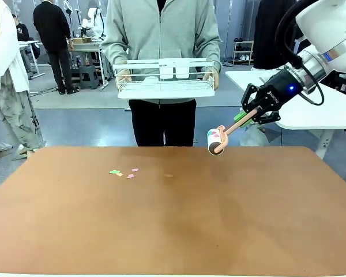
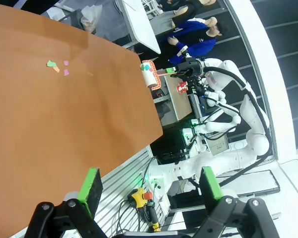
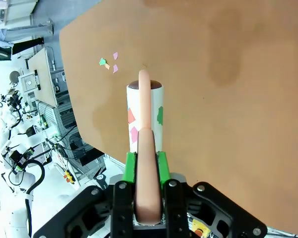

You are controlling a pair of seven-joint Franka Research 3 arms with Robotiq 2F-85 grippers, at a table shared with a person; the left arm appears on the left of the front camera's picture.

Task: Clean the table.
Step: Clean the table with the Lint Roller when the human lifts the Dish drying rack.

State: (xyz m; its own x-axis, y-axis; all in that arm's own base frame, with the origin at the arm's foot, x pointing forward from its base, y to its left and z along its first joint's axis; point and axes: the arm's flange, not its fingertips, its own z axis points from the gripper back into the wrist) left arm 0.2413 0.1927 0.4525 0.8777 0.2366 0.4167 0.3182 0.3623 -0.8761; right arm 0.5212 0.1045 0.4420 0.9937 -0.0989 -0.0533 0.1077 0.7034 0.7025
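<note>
In the right wrist view, the right gripper point(image 3: 146, 162) is seen clamped narrowly on the pale pink handle point(image 3: 145, 148) of a lint roller point(image 3: 145, 116), with a green pad pressed against each side of the handle. The roller's white drum is carried beyond the fingertips, and orange, pink and green patches are seen on it. In the front view the same gripper point(image 1: 241, 118) is held above the far right part of the table point(image 1: 173, 225), with the roller point(image 1: 215, 142) slanted down to the far edge. Whether the drum touches the top cannot be told.

In the left wrist view, the left gripper point(image 2: 150, 183) is seen spread wide, with nothing between its green pads and nothing touched. It is held off the side of the table point(image 2: 49, 129).

The table top is seen as a matte reddish-brown sheet with a thin pale edge at the near side, bare over most of its area. A small cluster of paper scraps point(image 1: 122, 172), green, orange and pink, is seen left of middle toward the far side, well apart from the roller.

Beyond the far edge, a white wire basket point(image 1: 164, 81) is held level at waist height by a person in a grey jacket, one hand point(image 1: 123, 77) at each end. A white-topped table point(image 1: 317, 112) is seen at the far right.
</note>
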